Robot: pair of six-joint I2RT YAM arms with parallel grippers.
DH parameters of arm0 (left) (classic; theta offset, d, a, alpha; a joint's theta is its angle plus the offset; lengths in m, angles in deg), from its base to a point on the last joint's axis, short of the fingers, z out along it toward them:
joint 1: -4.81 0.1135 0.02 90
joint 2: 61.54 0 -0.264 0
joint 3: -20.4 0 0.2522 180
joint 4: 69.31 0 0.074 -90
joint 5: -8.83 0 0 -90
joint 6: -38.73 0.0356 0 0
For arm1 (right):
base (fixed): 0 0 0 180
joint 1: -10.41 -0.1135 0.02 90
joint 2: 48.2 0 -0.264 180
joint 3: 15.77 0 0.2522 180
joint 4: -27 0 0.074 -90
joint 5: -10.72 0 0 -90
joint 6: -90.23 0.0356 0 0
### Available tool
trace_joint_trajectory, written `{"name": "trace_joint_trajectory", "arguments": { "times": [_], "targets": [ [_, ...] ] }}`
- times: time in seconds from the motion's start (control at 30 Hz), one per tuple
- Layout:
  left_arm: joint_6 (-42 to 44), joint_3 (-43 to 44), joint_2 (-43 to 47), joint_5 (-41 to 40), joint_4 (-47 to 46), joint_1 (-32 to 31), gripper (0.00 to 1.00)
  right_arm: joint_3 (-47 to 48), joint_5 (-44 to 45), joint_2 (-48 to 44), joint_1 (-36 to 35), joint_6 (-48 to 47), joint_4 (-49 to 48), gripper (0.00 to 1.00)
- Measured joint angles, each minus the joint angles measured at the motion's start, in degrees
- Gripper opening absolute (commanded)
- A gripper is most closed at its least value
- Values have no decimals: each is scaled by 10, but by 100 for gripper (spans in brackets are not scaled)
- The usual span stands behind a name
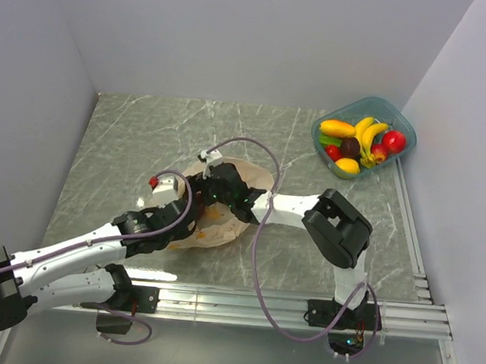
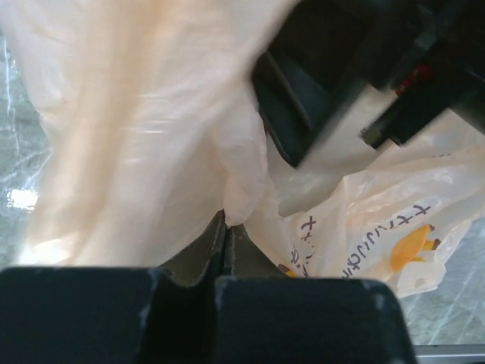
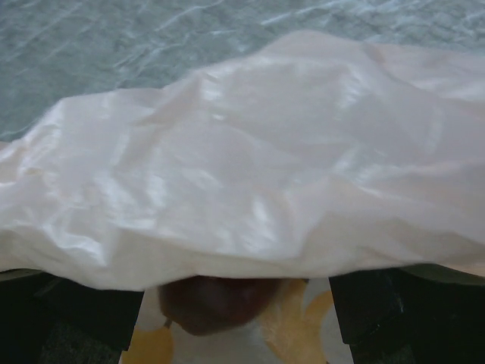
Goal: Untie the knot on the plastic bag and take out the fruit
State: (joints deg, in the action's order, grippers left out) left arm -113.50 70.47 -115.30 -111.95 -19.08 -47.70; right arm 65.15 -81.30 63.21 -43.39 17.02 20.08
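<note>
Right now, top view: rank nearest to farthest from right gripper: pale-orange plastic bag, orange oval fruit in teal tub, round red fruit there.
1. Thin pale-orange plastic bag, table centre, right at the right gripper.
2. Orange oval fruit, left side of the clear teal tub, far-right corner.
3. Round red fruit, tub's right side.

left arm (image 1: 75,248): stretching forward and inward
left gripper (image 2: 226,243): pinching tight, jaws together
right arm (image 1: 296,208): bending back leftward
right gripper (image 1: 218,188): gaping wide
</note>
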Motion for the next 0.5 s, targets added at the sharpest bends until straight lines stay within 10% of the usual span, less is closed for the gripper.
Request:
{"name": "trace_joint_trajectory", "arguments": {
  "times": [0.5],
  "targets": [
    [-4, -26, -9, 13, -13, 0, 1, 38, 24, 52, -21, 7, 70, 86]
  ]
}}
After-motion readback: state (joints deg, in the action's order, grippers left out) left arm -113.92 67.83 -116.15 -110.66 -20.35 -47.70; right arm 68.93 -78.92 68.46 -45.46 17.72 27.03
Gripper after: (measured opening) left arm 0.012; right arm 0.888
